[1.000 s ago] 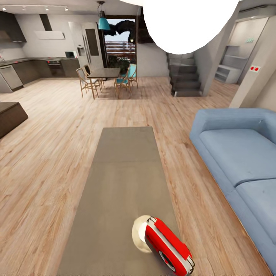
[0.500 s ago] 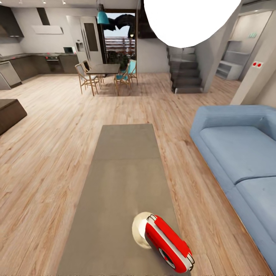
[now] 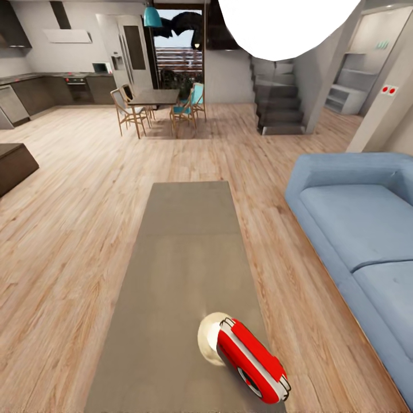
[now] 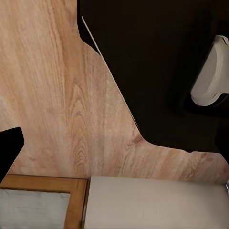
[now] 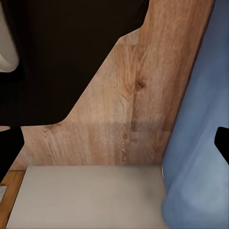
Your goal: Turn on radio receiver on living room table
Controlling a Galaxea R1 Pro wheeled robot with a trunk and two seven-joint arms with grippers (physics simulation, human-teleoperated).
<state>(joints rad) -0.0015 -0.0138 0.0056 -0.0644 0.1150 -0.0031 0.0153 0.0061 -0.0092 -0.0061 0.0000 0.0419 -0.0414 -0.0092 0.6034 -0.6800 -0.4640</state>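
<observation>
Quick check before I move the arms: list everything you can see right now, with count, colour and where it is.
radio receiver: one, red with white sides, near end of the table, lying tilted.
table: one, grey-taupe, centre, running away from the robot.
sofa: one, blue, right of the table.
dome lamp: one, white, top of head view.
dining table: one, dark, far back, with wooden chairs.
stairs: one flight, grey, back right.
floor: light wood planks.
fingers: dark tips at the edges of the right wrist view.
</observation>
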